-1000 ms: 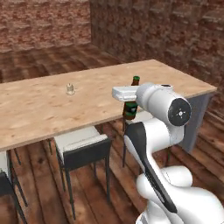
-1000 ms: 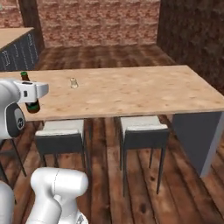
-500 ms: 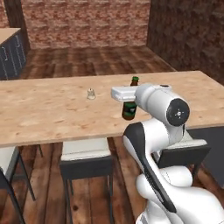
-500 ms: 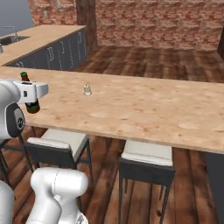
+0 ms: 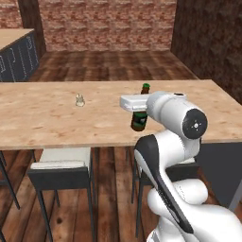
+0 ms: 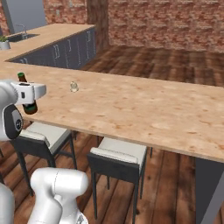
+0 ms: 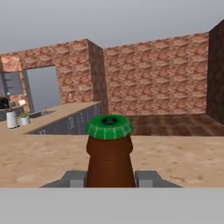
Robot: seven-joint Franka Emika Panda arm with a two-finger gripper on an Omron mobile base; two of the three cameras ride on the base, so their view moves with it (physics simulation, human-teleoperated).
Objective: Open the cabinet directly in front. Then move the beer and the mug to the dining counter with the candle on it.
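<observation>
Red brick walls ran all round the room; the floor was dark wood planks; a couple of stools with pale grey cushions and dark frames sat tucked in at the near side; off to the left stood dark grey lower cabinets with a pale wood worktop and a sink; lighting pretty flat, no real shadows.

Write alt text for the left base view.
A white robot arm holds a small dark brown glass bottle with a green cap in its jaws above a long light wood-grain dining counter. A tiny pale candle stands on the counter, and grey-cushioned stools sit beneath it.
</observation>
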